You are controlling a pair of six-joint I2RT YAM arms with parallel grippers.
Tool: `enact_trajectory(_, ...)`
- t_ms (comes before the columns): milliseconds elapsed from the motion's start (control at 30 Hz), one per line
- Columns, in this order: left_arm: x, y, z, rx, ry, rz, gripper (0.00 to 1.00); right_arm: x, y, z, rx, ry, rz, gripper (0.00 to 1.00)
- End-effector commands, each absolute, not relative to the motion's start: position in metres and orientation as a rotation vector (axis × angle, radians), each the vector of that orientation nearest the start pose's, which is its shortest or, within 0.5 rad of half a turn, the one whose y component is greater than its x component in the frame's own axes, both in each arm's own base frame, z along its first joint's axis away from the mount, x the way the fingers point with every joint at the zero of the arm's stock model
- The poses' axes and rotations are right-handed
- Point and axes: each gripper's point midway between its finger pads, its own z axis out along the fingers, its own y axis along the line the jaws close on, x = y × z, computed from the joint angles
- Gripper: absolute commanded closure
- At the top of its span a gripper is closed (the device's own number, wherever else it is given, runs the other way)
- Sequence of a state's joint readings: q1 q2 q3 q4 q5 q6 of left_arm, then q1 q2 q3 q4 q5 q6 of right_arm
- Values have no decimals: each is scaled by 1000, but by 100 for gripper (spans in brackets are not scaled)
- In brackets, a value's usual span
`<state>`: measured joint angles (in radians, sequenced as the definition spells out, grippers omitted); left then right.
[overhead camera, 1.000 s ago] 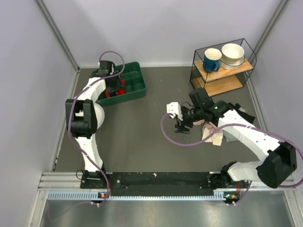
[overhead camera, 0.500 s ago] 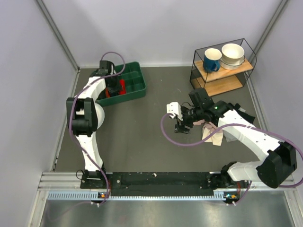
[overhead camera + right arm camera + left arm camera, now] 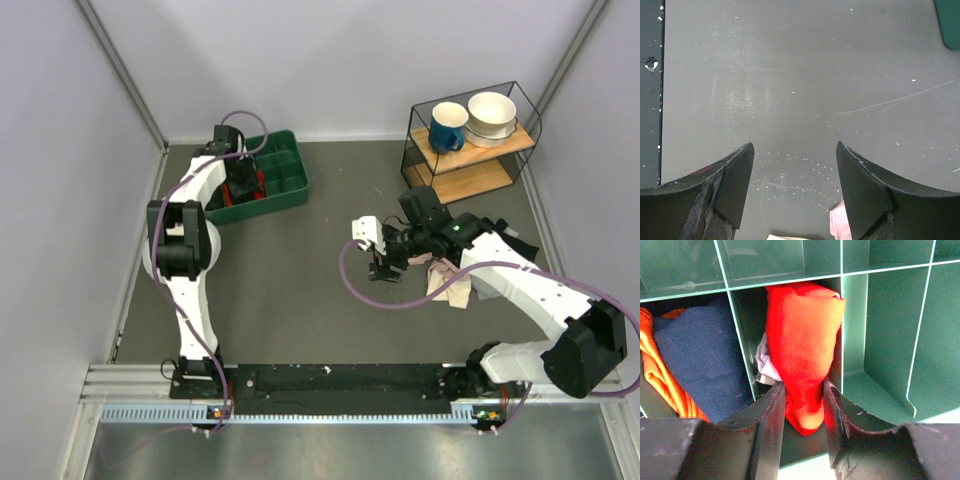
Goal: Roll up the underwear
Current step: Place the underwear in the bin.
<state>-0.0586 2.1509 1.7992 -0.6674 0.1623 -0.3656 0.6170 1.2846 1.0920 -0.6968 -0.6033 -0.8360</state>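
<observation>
Top external view shows two arms. The left arm reaches to the far left corner, where one green tray stands, and the left gripper is down inside the tray. One piece of red underwear shows there beside the gripper. The right arm is bent over the middle of the table. The right gripper hangs over bare surface, and one pink-and-beige cloth lies under the forearm. At the far right stands one wire rack with one blue mug and white bowls, which seem to be two, one in the other.

In the left wrist view, the two fingers of the left gripper pinch the lower end of the underwear. The fabric touches both fingers. The underwear is bunched and stands in one compartment of the tray, with a bit of white at its left side. The next compartment to the left holds one dark blue cloth, and one orange cloth lies beside that.

In the right wrist view, the two fingers of the right gripper are spread apart with only the table between them. A pink edge of the cloth shows near the bottom.
</observation>
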Motion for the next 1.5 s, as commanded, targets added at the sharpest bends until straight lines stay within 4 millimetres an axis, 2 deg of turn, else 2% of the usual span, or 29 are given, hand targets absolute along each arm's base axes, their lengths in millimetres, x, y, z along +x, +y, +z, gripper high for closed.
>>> enact_trajectory(0, 527, -75, 116, -286, 2498, -385, 57, 222, 248, 187, -1726, 1539, 635, 32)
enact_trajectory(133, 530, -71, 135, -266, 2467, -362, 50, 221, 249, 188, -1724, 1537, 638, 32)
enact_trajectory(267, 530, -67, 144, -269, 2447, -365, 49, 221, 249, 189, -1721, 1538, 642, 32)
enact_trajectory(433, 531, -68, 149, -260, 2436, -378, 51, 221, 249, 190, -1720, 1536, 642, 32)
enact_trajectory(567, 540, -73, 159, -242, 2400, -416, 58, 221, 249, 188, -1722, 1540, 640, 32)
enact_trajectory(667, 545, -75, 155, -239, 2406, -422, 62, 222, 248, 186, -1722, 1546, 632, 32)
enact_trajectory(900, 536, -70, 109, -249, 2522, -394, 67, 224, 247, 185, -1721, 1555, 621, 32)
enact_trajectory(1000, 535, -66, 103, -249, 2532, -384, 67, 224, 247, 183, -1726, 1560, 622, 32)
enact_trajectory(1267, 531, -64, 94, -232, 2555, -406, 67, 226, 247, 180, -1721, 1579, 622, 32)
enact_trajectory(1367, 531, -60, 100, -233, 2544, -408, 68, 226, 247, 181, -1718, 1581, 621, 32)
enact_trajectory(1467, 536, -59, 123, -200, 2485, -431, 67, 230, 244, 186, -1694, 1590, 609, 32)
